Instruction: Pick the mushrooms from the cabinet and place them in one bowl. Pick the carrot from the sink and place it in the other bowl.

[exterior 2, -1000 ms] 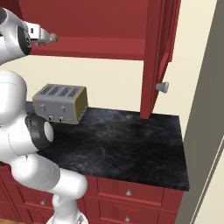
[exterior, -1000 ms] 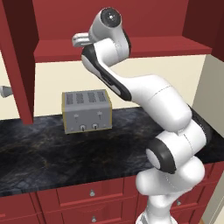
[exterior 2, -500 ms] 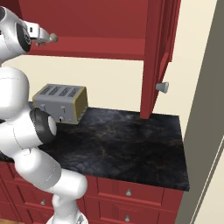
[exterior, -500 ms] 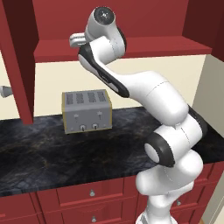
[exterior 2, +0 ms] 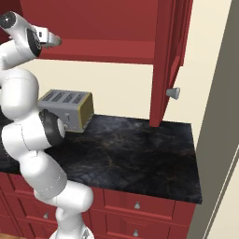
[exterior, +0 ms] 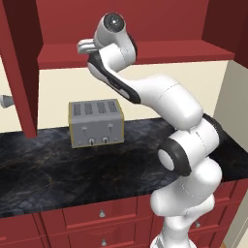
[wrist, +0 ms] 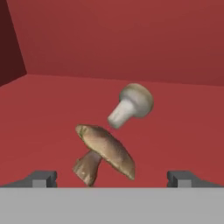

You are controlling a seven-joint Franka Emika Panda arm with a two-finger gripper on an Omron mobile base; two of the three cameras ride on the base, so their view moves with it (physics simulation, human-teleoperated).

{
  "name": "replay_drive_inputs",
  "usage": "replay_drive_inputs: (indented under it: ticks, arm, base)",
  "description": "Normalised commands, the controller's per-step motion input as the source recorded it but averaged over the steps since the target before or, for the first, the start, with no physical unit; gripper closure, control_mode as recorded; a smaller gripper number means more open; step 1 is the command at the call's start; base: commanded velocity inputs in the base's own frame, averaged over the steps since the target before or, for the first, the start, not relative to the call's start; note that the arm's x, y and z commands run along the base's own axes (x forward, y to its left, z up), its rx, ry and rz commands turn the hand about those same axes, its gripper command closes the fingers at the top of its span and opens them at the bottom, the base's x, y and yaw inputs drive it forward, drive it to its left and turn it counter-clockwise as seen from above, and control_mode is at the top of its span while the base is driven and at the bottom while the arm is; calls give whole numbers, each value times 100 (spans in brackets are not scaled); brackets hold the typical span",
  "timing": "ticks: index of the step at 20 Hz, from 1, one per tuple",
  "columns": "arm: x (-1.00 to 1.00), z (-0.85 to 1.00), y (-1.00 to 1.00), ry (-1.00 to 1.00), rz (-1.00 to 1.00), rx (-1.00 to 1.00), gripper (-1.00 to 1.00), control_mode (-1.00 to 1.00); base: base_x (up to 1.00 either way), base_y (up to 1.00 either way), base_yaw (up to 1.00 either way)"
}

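Now, step: reaching into the cabinet (exterior: 121, 53) for the mushrooms (wrist: 105, 151).
Tool: the tool (wrist: 111, 178) is spread wide, its two tips at either side of the hand view's lower edge, nothing between them yet.
Mushrooms: two lie on the red shelf (wrist: 183, 131) — a brown flat-capped one nearest, tipped on its side, and a pale round-capped one (wrist: 131, 105) just beyond it, close but whether touching I cannot tell.
Aim: the brown one sits roughly midway between the tips, so the wide spread likely serves to straddle its cap.
Arm: raised high, hand level with the shelf edge, above the toaster (exterior: 95, 122) on the table (exterior: 63, 169).
Door: the door (exterior 2: 170, 60) hangs open, giving access.
Bowls, carrot: untouched so far, I judge.
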Motion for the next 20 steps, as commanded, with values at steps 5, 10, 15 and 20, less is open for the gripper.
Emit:
replay_drive_inputs:
  ticks: [5,10,15,20]
  arm:
    - [50,0,35,0,-6,0,-100,-100]
    - [42,0,22,0,-5,0,-100,-100]
    - [7,-75,-9,10,0,-5,100,-100]
    - [-4,-29,-5,3,0,-2,100,-100]
  base:
    - [0,0,0]
    - [0,0,0]
    - [0,0,0]
    - [0,0,0]
